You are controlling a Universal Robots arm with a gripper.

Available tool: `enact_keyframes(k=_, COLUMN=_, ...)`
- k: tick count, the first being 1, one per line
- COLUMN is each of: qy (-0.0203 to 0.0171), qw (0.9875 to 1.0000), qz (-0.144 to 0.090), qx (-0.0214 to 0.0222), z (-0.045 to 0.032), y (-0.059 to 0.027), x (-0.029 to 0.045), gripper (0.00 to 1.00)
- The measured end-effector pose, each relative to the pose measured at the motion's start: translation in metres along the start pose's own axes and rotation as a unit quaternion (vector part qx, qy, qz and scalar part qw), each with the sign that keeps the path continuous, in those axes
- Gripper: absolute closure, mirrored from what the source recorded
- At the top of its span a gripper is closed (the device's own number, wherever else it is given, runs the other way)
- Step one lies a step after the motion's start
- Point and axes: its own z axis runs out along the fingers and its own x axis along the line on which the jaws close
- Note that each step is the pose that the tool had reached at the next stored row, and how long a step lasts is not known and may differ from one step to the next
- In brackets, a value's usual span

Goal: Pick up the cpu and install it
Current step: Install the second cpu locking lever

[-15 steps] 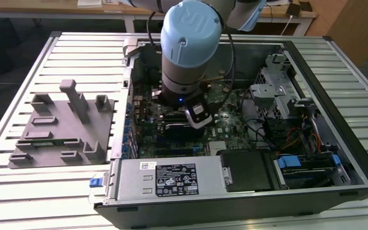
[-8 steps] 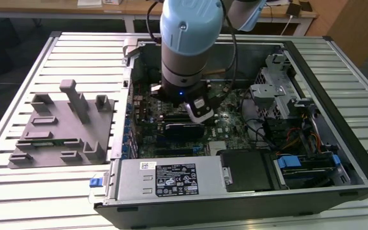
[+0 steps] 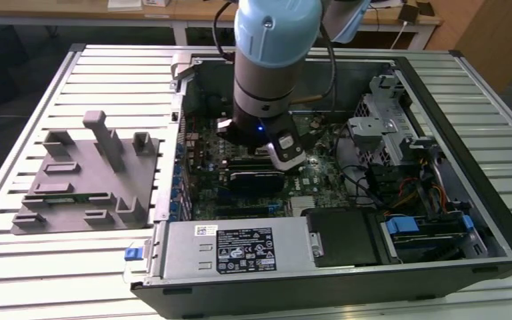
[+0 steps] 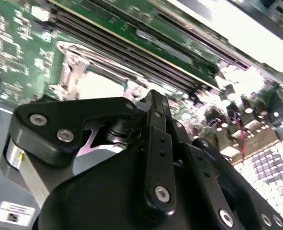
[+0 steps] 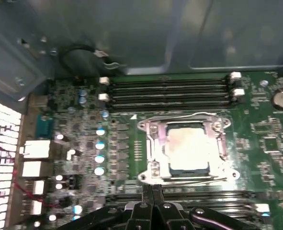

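The arm is seen lowered into the open computer case that lies on the slatted table, with the gripper held just above the motherboard. In the first wrist view the fingertips are seen pressed together, nothing pinched between them.

The cpu is seen already seated in the socket frame, near the middle of the board, its pale metal top facing up. It shows again in the second wrist view, just beyond the gripper's black linkage. The retention frame around it appears closed, though this cannot be told for certain.

Handling, as judged: a light, stiff, flat chip with a smooth and likely slippery lid. The underside contacts and the socket are taken to be fragile. Hold is best taken at two opposite edges, flat, never by the faces, and with no tilt.

Surroundings: memory slots run along the far side of the socket, and a second bank lies just beside the fingertips. Capacitors stand in a row to one side. A grey holder rests on the table outside the case wall, toward the exterior view's left. The power supply and drive cage crowd the case edges, and loose cables lie near the case's edge on the exterior view's right.
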Motion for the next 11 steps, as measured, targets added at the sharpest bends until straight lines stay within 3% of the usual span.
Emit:
enact_keyframes(k=5, qy=-0.0003, qw=1.0000, qz=0.000, qx=0.0052, z=0.0006, y=0.0032, x=-0.0138, gripper=0.89)
enact_keyframes(k=11, qy=-0.0008, qw=0.9999, qz=0.000, qx=0.0167, z=0.0049, y=0.0175, x=-0.0208, gripper=0.89)
